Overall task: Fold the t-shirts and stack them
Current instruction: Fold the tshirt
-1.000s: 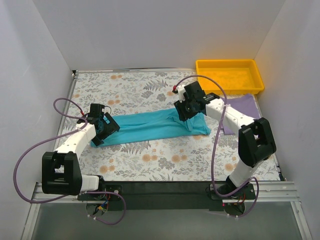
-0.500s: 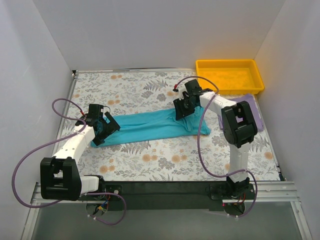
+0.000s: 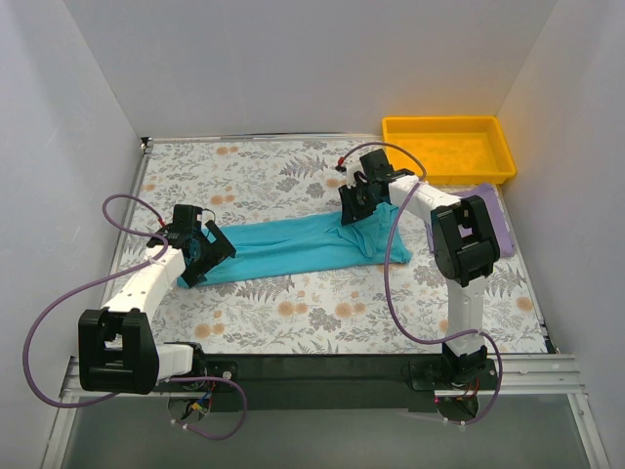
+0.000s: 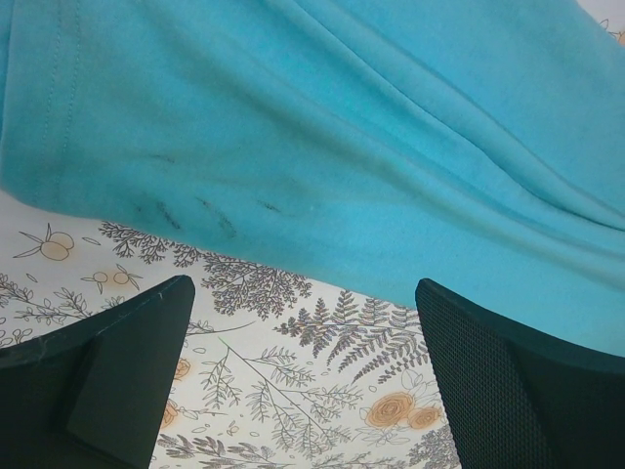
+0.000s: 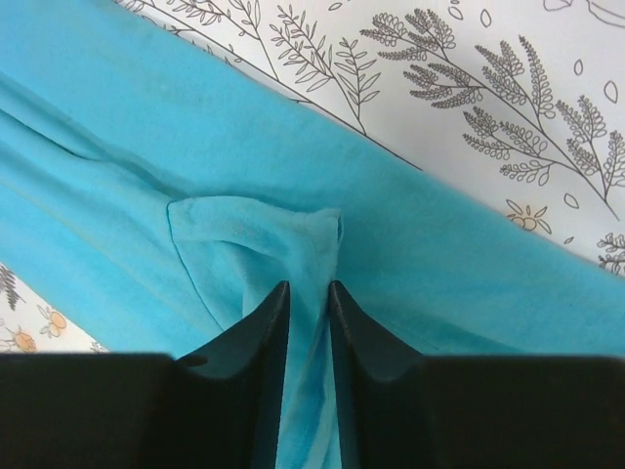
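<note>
Presently recording the teal t-shirt (image 3: 293, 246) drawn out in a long rumpled band across the middle of the desk (image 3: 254, 176), lying left to right on the floral cover. Found the left hand (image 3: 200, 249) over the band's left end, spread wide. In its wrist view, saw both fingers (image 4: 117, 381) well apart, with cloth hem and bare floral cover between them, gripping no cloth. Found the right hand (image 3: 356, 200) at the band's right end, toward the far edge. In its wrist view, noted fingers nearly pressed together, pinching a raised fold of teal cloth between the tips. Spotted the lavender t-shirt (image 3: 502, 217) flat near the right edge of the desk, partly hidden behind the right arm, just in front of the yellow tray (image 3: 449, 121). Placed the yellow tray in the far right corner. Could not tell whether lavender cloth touches teal.
</note>
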